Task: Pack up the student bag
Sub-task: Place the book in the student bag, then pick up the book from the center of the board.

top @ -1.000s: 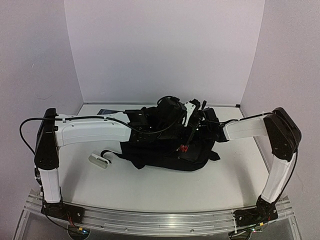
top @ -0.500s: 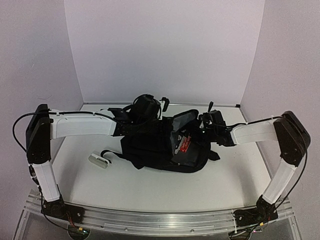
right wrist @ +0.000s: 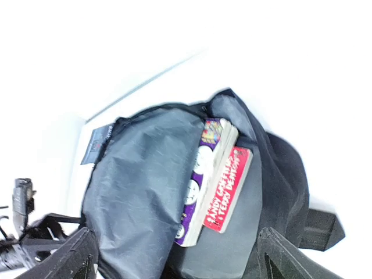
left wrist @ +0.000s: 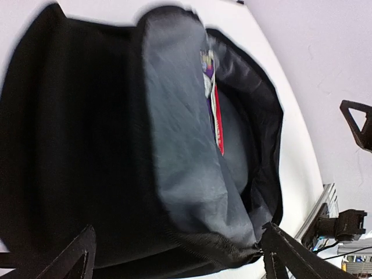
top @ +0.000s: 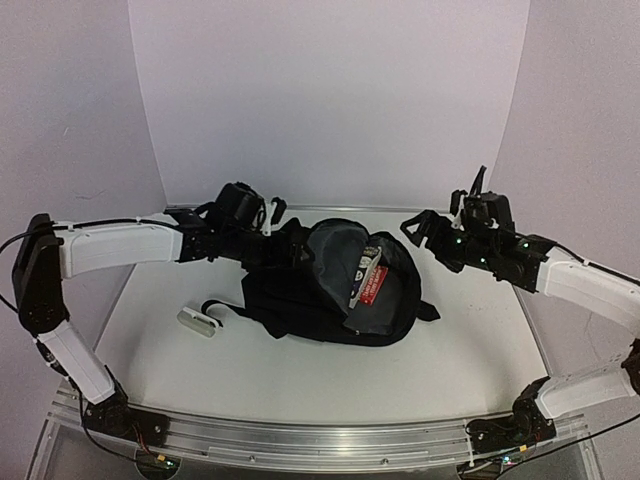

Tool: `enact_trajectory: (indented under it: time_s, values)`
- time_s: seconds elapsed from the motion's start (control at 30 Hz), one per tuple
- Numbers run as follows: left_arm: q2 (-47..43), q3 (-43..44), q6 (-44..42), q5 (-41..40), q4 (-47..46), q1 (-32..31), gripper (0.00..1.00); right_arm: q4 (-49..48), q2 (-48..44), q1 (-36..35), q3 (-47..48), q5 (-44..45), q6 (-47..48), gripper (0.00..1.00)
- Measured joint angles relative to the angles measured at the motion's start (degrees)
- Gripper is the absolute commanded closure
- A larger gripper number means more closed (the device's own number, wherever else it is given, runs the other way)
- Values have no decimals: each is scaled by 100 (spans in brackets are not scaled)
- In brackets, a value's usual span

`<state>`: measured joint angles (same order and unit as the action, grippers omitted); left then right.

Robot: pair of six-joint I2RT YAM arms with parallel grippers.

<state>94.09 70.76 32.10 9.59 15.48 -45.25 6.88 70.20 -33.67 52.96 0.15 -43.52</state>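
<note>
Both arms have just backed off the student bag (top: 330,290); a second ago they were crowded over its mouth, and now each has swung out to its own side. The left gripper (top: 272,215) hangs just beside the bag's far-left edge, fingers spread with nothing between them; whether it brushes the fabric I cannot tell. The right gripper (top: 447,208) has gone further, lifted clear to the right and well apart from the bag, its fingers also wide and empty.

The bag itself lies in the middle of the table (top: 300,380), mouth gaping toward the right, grey lining on show. With the arms gone you can see what they left: a red book (right wrist: 229,189) and a purple book (right wrist: 200,180) stand side by side in the opening, top ends within the rim.

I take that as one placing finished; the books are in and have been let go. A small white object (top: 198,320) sits on the table near the bag's left strap, well outside it; if that is meant to go in too, packing isn't done, and the mouth is not yet closed.
</note>
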Motion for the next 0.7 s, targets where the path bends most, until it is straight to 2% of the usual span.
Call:
enact_trajectory:
  time_s: [0.1,0.23,0.33,0.47,0.7]
  values:
    - [-362,55,-387,271,290,616,0,236,-1,-91,459,85,177,9]
    - [-434,112,-578,402,543,1907,0,318,146,-340,921,214,302,9]
    - [-352,107,-420,502,584,2823,0,336,460,-612,1134,360,339,10]
    - [-29,-21,160,475,178,3934,3,397,972,-962,1232,473,355,9]
    - [1099,-148,1025,425,-752,4742,14,522,1436,-1370,1411,558,364,10]
